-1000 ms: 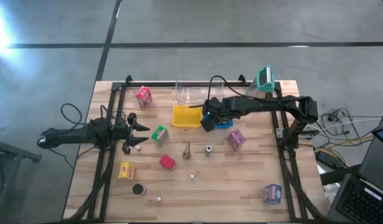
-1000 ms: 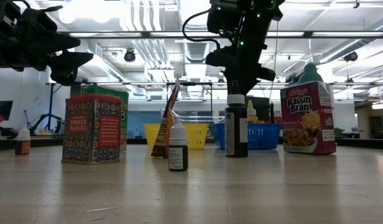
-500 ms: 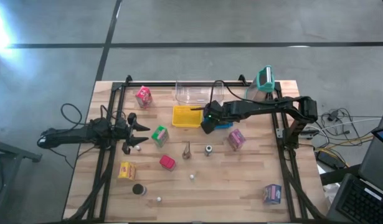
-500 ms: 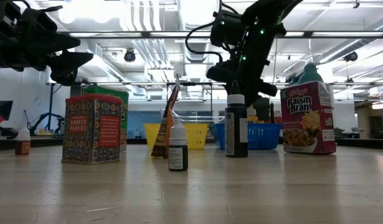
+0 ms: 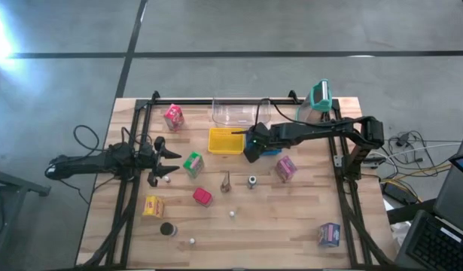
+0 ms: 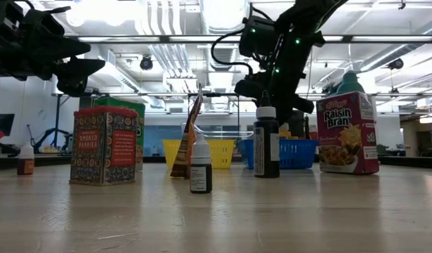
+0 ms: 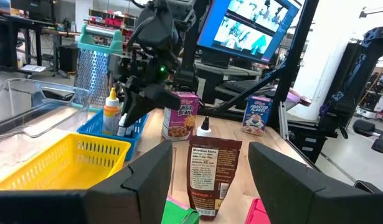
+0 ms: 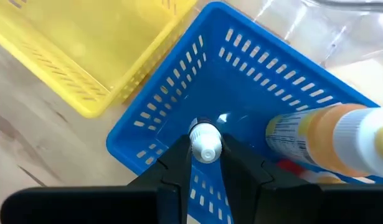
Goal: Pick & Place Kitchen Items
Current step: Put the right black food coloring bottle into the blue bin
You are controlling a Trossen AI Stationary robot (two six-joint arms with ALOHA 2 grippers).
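My right gripper (image 8: 205, 163) is over the blue basket (image 8: 253, 93) at the table's far middle, shut on a small white-capped bottle (image 8: 205, 142). An orange bottle (image 8: 328, 134) stands in the same basket. The high view shows this gripper (image 5: 251, 149) over the left part of the blue basket (image 5: 272, 149). Loose cartons lie on the table: pink (image 5: 173, 115), green (image 5: 193, 162), red (image 5: 202, 196) and yellow (image 5: 153, 205). My left gripper (image 5: 165, 162) waits open and level at the left. My right gripper pinches the small bottle between its two fingers, just below the white cap (image 8: 205, 149). The fingers slant steeply down from above. The bottle's cap end points up toward the wrist and its body hangs inside the blue basket. Whether its bottom touches the basket floor is hidden.
A clear container (image 5: 235, 111) and a teal-lidded jug (image 5: 319, 96) stand at the far edge. Two small bottles (image 5: 226, 181) (image 5: 251, 181), a pink carton (image 5: 285, 168), a purple carton (image 5: 329, 235), a dark disc (image 5: 168, 229) and smaller white-capped bottles (image 5: 233, 214) are spread over the near half.
My right gripper has come down toward the blue basket with the small bottle still between its fingers.
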